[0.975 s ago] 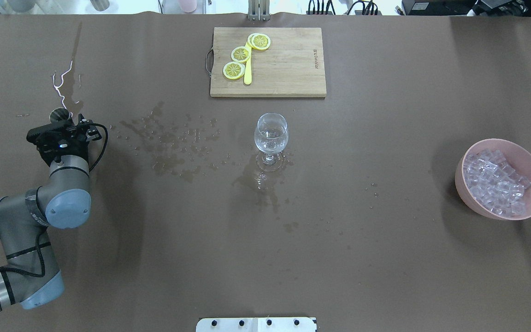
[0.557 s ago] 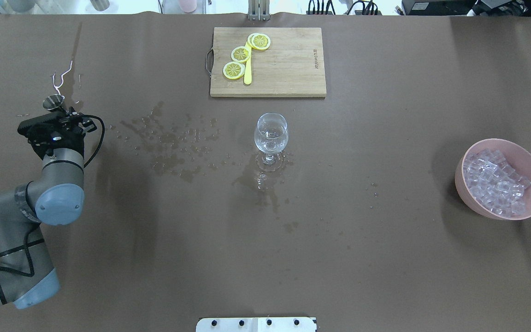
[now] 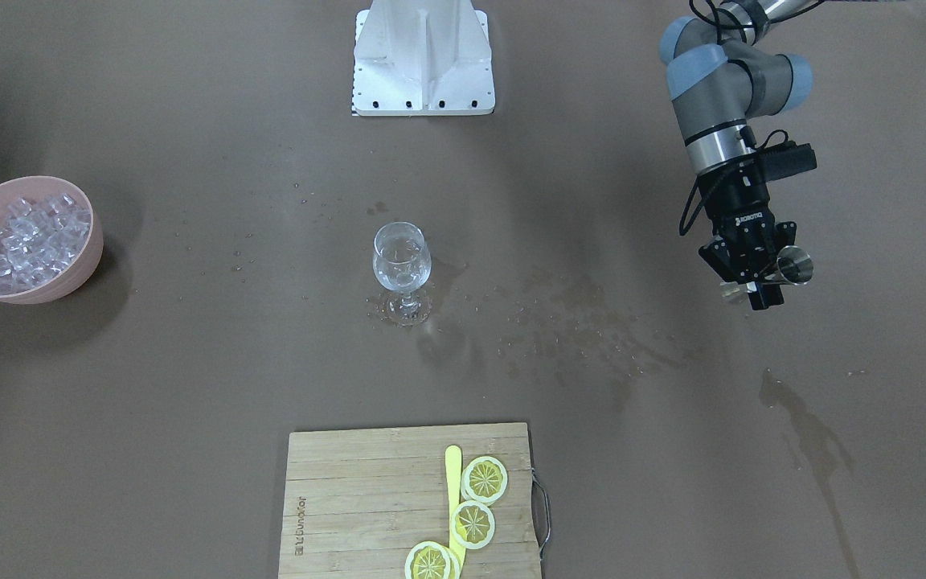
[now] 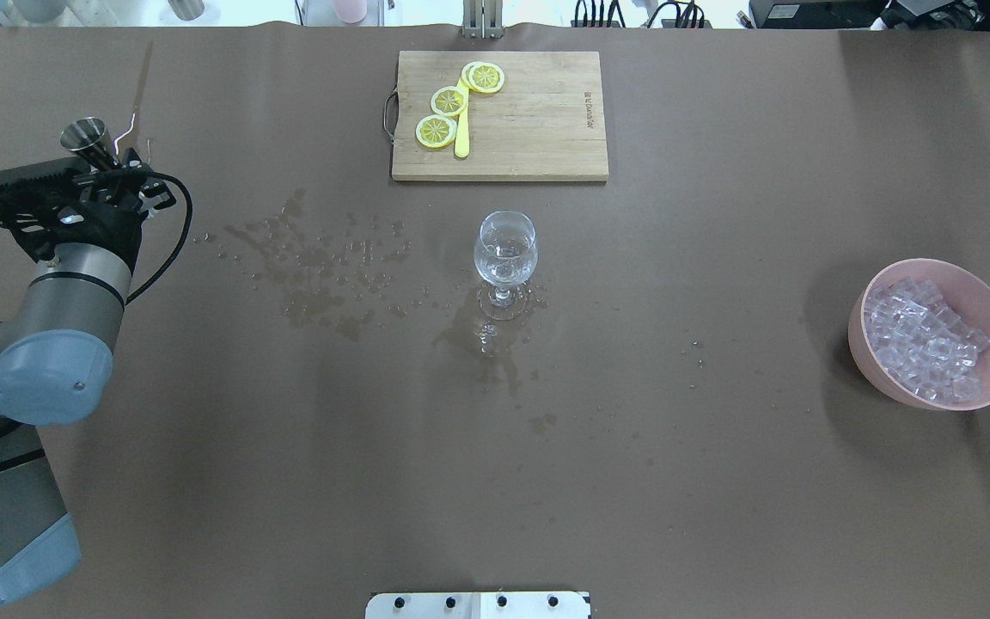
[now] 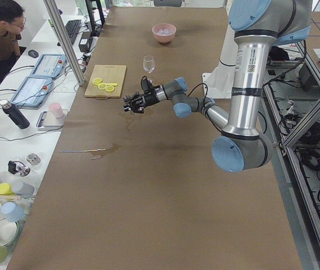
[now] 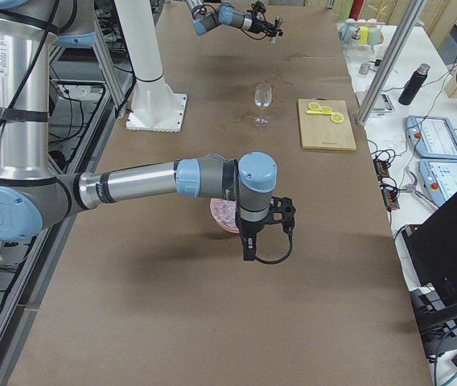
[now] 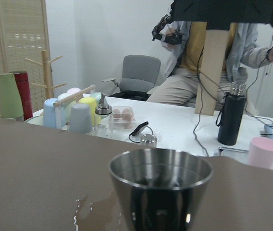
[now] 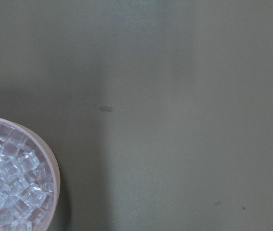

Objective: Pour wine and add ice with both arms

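Observation:
My left gripper (image 3: pixel 762 283) is shut on a small steel measuring cup (image 3: pixel 794 265) and holds it upright above the table's far left part; the cup (image 4: pixel 85 136) also fills the left wrist view (image 7: pixel 160 185). The wine glass (image 4: pixel 505 249) stands mid-table with a little clear liquid in it. The ice (image 4: pixel 920 340) is heaped in a pink bowl (image 4: pixel 856 335) at the right. My right gripper (image 6: pixel 249 245) hangs just beside the bowl (image 6: pixel 222 215); I cannot tell whether it is open. The right wrist view shows the ice (image 8: pixel 9 185), no fingers.
A wooden cutting board (image 4: pixel 538 120) with lemon slices (image 4: pixel 449 101) and a yellow stick lies beyond the glass. Water spills (image 4: pixel 323 266) spread left of the glass and around its foot. A white stand (image 3: pixel 423 56) sits at the robot's edge.
My left arm has carried the steel cup away from me, higher over the table. The glass and the bowl have not moved.

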### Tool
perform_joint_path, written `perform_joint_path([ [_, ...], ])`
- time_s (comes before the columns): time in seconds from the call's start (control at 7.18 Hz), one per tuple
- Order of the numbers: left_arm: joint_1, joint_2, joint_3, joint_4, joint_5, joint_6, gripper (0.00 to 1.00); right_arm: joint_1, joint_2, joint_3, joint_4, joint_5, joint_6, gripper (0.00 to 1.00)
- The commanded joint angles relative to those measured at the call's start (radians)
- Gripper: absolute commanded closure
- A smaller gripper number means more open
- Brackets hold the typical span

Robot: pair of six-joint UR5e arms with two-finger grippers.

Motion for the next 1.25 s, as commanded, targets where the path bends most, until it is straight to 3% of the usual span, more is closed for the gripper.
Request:
perform_joint_path([
  [0.0, 0.022, -0.047, -0.073, -0.005, -0.003, 0.124, 1.00, 0.000, -0.002, -0.004, -0.001, 0.001, 0.003, 0.00],
  [0.28, 0.143, -0.229, -0.064, 0.006, -0.024, 0.208, 1.00, 0.000, -0.002, -0.007, -0.003, 0.010, 0.008, 0.00],
  [0.42, 0.202, -0.291, -0.069, 0.012, -0.071, 0.324, 1.00, 0.000, -0.002, -0.008, -0.003, 0.018, 0.008, 0.00],
  [0.7, 0.215, -0.357, -0.058, 0.036, -0.224, 0.432, 1.00, 0.000, -0.002, -0.006, -0.001, 0.023, 0.008, 0.00],
  [0.84, 0.220, -0.424, -0.056, 0.155, -0.347, 0.454, 1.00, 0.000, -0.002, -0.006, -0.001, 0.023, 0.006, 0.00],
  [1.11, 0.218, -0.532, -0.058, 0.335, -0.386, 0.458, 1.00, 0.000, -0.002, -0.006, -0.001, 0.026, 0.008, 0.00],
])
